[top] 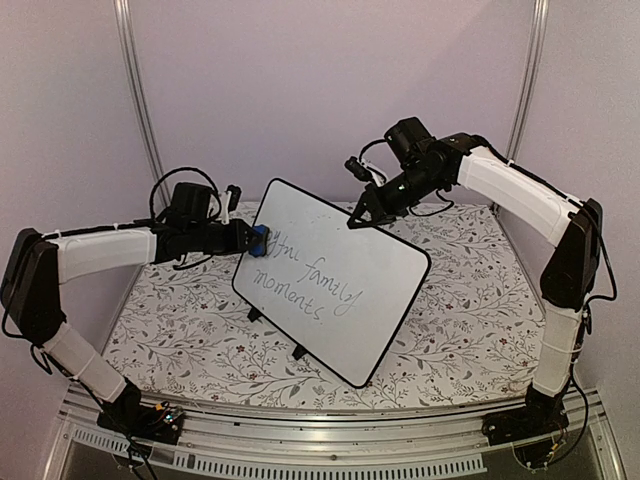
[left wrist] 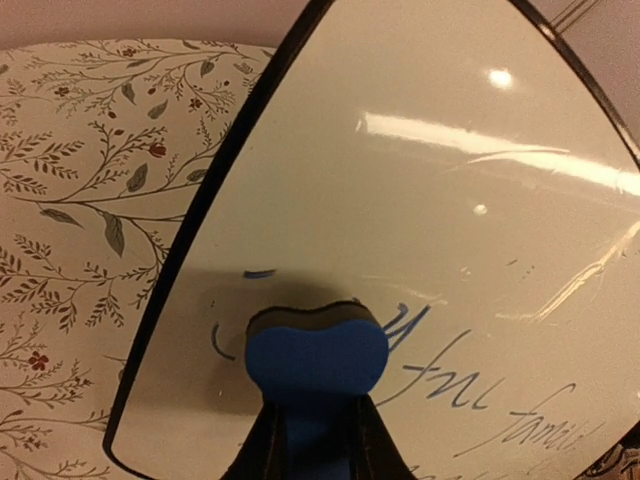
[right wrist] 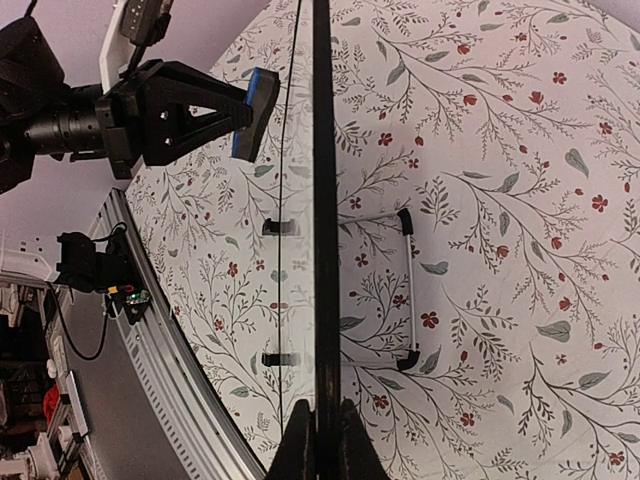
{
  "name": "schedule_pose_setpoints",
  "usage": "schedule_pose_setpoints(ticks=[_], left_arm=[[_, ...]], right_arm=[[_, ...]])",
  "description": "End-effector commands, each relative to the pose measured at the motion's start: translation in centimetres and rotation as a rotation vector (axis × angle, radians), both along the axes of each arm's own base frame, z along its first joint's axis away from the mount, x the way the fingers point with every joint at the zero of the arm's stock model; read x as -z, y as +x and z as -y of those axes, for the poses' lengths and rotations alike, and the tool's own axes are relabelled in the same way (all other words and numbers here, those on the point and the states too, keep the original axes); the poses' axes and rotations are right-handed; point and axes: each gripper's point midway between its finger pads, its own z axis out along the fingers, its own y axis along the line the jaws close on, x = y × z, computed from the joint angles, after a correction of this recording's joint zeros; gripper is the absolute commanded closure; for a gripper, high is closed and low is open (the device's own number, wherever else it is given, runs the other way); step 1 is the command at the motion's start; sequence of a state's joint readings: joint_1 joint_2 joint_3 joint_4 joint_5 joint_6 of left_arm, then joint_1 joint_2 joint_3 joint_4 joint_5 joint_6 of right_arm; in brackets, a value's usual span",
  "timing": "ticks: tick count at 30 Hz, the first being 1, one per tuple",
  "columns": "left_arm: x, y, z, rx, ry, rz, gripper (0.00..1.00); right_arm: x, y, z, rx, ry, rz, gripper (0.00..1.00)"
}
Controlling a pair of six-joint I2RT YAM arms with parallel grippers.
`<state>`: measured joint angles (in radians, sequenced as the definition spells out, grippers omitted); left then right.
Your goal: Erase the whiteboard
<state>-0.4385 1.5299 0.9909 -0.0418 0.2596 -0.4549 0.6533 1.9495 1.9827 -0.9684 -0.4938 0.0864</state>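
From above, you see the whiteboard [top: 335,285] standing tilted on its small feet in the middle of the flowered desk [top: 460,330]. Your right gripper [top: 358,218] is clamped tight on its top edge, and your left gripper [top: 252,240] is closed around a blue eraser [top: 261,239] held just off the board near the middle of its left side. Your left wrist view shows the eraser just clear of the white surface at the start of the handwriting [left wrist: 450,385], with broken strokes around it, while your right wrist view looks along the board's black frame, pinched between that gripper's fingers.
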Motion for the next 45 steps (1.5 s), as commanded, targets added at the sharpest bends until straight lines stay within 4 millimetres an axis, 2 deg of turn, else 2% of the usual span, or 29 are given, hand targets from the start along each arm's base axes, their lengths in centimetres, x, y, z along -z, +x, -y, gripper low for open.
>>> schedule_pose_setpoints(ticks=[1,6,13,18,25,31,34,42,45], left_arm=[[1.6,-1.0,0.0,-0.009,0.008,-0.028,1.0],[3.6,-2.4,0.0,-0.016,0.02,-0.075,1.0],[3.8,-2.4,0.2,-0.015,0.01,-0.052,1.0],[2.5,-0.5,-0.3,-0.047,0.023,-0.007,1.0],[0.4,3.0,0.0,-0.048,0.013,0.024,1.0],[0.8,4.1,-0.8,-0.076,0.038,-0.014,1.0],[1.5,3.4,-1.3,-0.085,0.037,-0.04,1.0],[5.9,-0.6,-2.5,-0.094,0.041,-0.16,1.0],[6.8,-1.5,-2.8,-0.092,0.046,-0.181,1.0]], right_arm=[[2.8,-0.4,0.9,-0.017,-0.118,0.019,1.0],[2.8,-0.6,0.8,-0.022,-0.112,0.015,1.0],[3.0,-0.6,0.7,-0.026,-0.11,0.007,1.0],[2.9,-0.7,0.7,-0.028,-0.109,0.006,1.0],[2.5,-0.9,0.9,-0.025,-0.107,0.013,1.0],[2.3,-0.9,1.0,-0.022,-0.104,0.019,1.0],[2.3,-1.0,1.0,-0.023,-0.102,0.018,1.0],[2.6,-0.9,0.8,-0.024,-0.103,0.01,1.0],[2.6,-0.8,0.8,-0.024,-0.104,0.01,1.0]])
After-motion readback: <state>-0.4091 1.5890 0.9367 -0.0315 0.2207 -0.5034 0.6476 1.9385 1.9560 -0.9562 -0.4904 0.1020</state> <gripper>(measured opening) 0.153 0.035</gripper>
